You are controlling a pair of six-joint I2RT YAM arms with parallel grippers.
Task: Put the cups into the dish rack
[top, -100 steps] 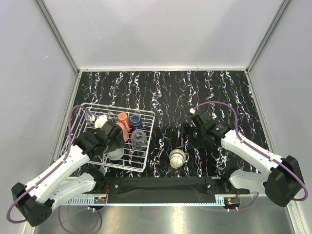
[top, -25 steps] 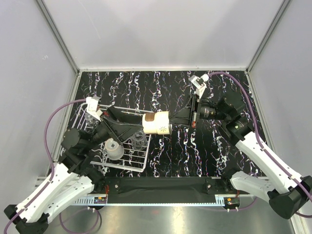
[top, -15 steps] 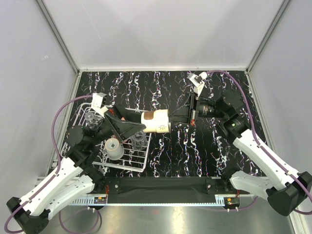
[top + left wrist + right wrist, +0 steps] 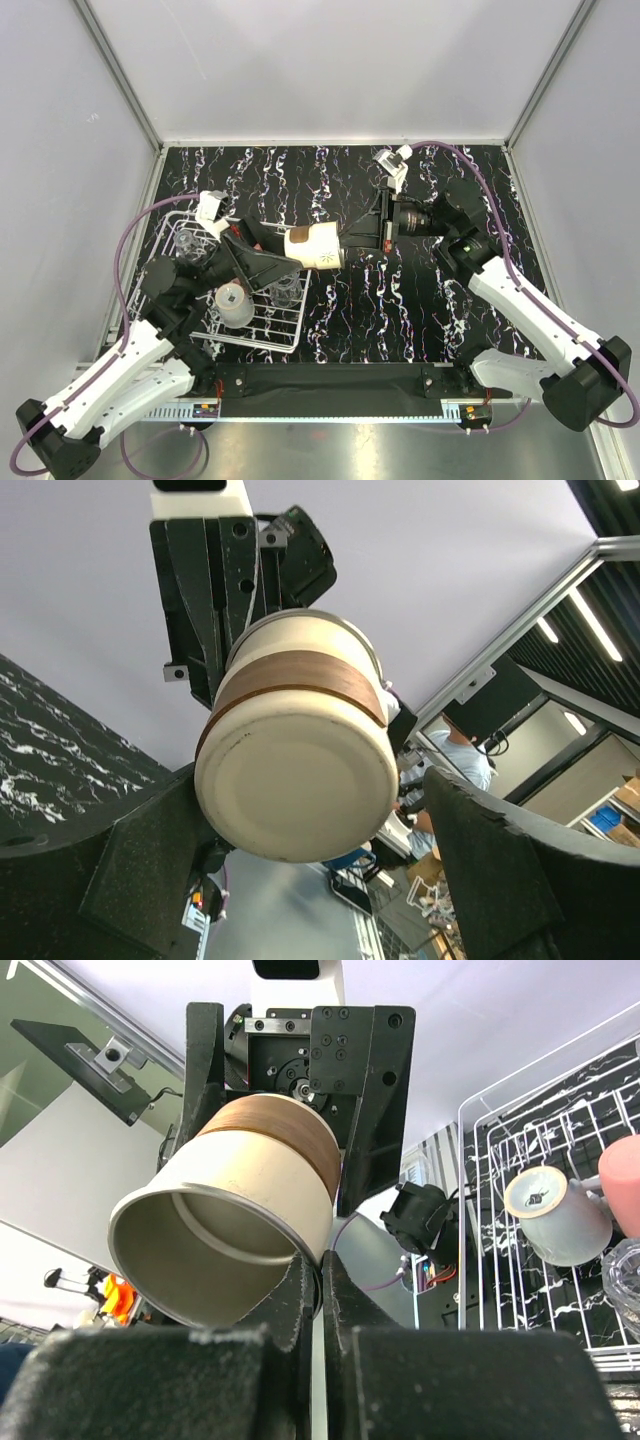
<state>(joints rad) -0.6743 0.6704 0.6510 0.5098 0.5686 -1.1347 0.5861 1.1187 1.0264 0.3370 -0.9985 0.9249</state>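
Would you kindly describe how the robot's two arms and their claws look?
The left arm and right arm have white shells, black joints and a looping purple cable. Each wrist carries a small white camera block. The left claw and right claw are black, two-fingered.

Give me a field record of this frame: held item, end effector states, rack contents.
held item: beige cup with a brown band, in the air, lying sideways between the two arms
right end effector: shut on the cup's rim
left end effector: open around the cup's base, gap showing on one side
white wire dish rack: holds a pale mug, base up, and a clear glass; other contents partly hidden
likely phase: handover from right to left, not yet completed
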